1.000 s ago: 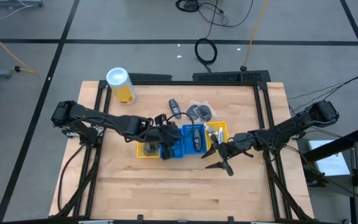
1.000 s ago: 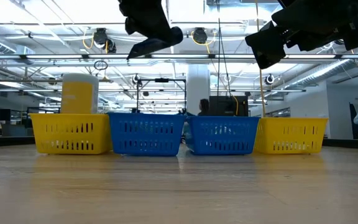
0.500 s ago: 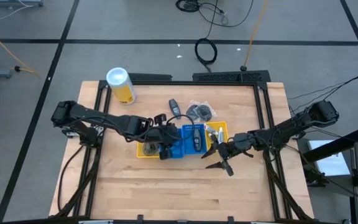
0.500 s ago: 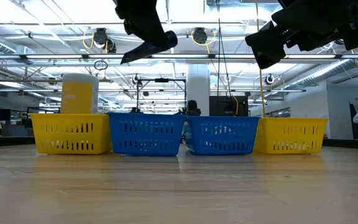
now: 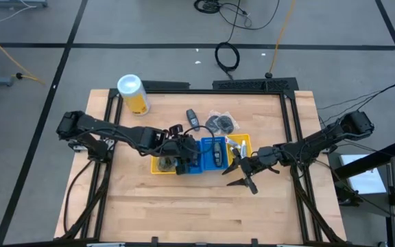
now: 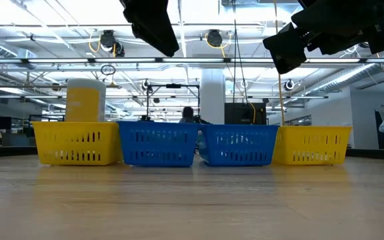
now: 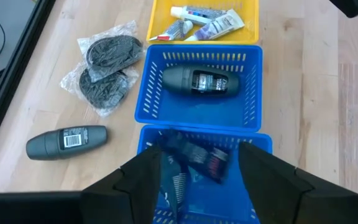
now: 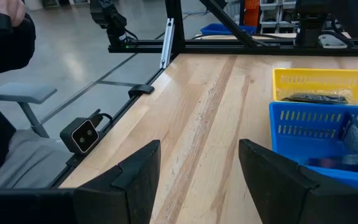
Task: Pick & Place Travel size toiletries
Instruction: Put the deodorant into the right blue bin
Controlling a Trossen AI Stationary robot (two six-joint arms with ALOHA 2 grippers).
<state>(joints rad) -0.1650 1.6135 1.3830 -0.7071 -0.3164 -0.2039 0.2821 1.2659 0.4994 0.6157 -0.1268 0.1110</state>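
Note:
Four bins stand in a row: yellow (image 5: 158, 167), blue (image 7: 204, 186), blue (image 7: 197, 109), yellow (image 7: 204, 34). My left gripper (image 7: 199, 180) hangs open above the first blue bin, where a dark flat packet (image 7: 194, 160) lies on the floor. A dark grey roll-on (image 7: 201, 81) lies in the second blue bin, and white tubes (image 7: 207, 22) lie in the far yellow one. On the table lie clear packets with dark round contents (image 7: 104, 68) and another grey roll-on (image 7: 67, 142). My right gripper (image 5: 242, 175) waits open by the row's right end.
A big yellow canister with a white lid (image 5: 132, 92) stands at the table's far left. Bare wood lies in front of the bins toward the near edge (image 5: 197, 206). A small camera (image 8: 82, 134) sits at the table's edge, and a person's sleeve (image 8: 2, 37) shows beyond it.
In the low view a dark flat piece stuck out below my left gripper a second and half a second ago; now it is gone from there. The gripper has let it go and stays over the same blue bin. My right arm has kept still.

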